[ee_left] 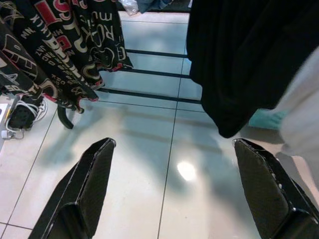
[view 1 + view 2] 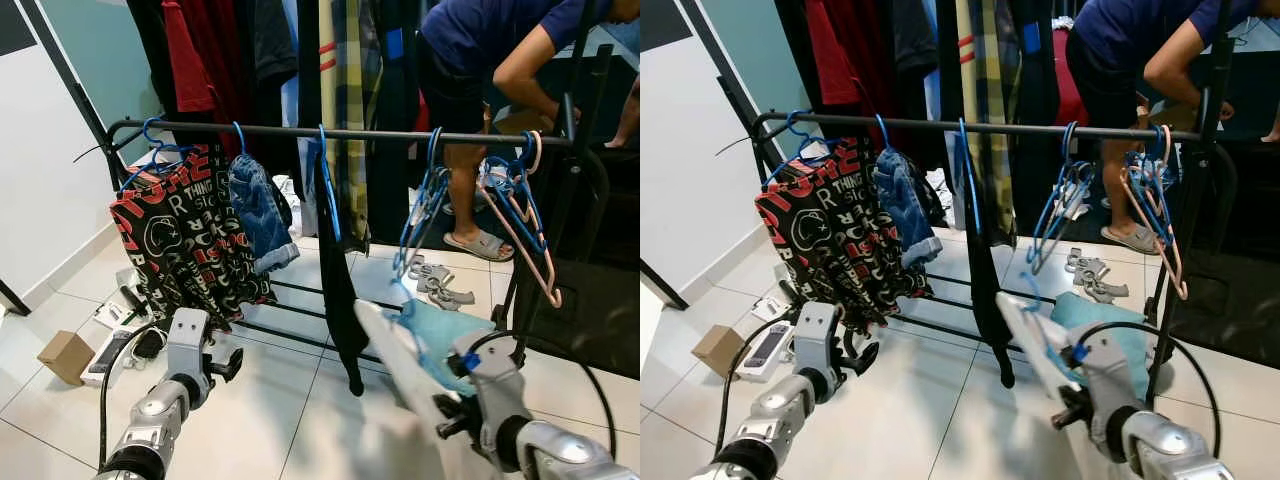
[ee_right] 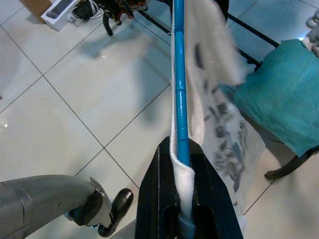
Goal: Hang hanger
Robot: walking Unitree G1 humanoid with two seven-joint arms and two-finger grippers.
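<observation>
My right gripper [image 3: 182, 149] is shut on the bar of a blue hanger [image 3: 178, 64] with a white printed garment [image 2: 400, 370] draped over it. It holds them low, in front of and below the black rail [image 2: 350, 133] of the clothes rack. On the rail hang a black lettered garment [image 2: 180, 240], denim shorts [image 2: 260, 210], a long black garment [image 2: 335, 250], bare blue hangers [image 2: 428, 195] and a pink hanger [image 2: 525, 230]. My left gripper [image 1: 172, 144] is open and holds nothing, low near the lettered garment above the tiled floor.
A person [image 2: 490, 60] bends over behind the rack at the right. A teal cloth [image 2: 440, 335] lies by the rack's lower bars. A cardboard box [image 2: 65, 355], a phone box [image 2: 110, 350] and cables sit on the floor at the left. The person wears grey sandals [image 2: 440, 285].
</observation>
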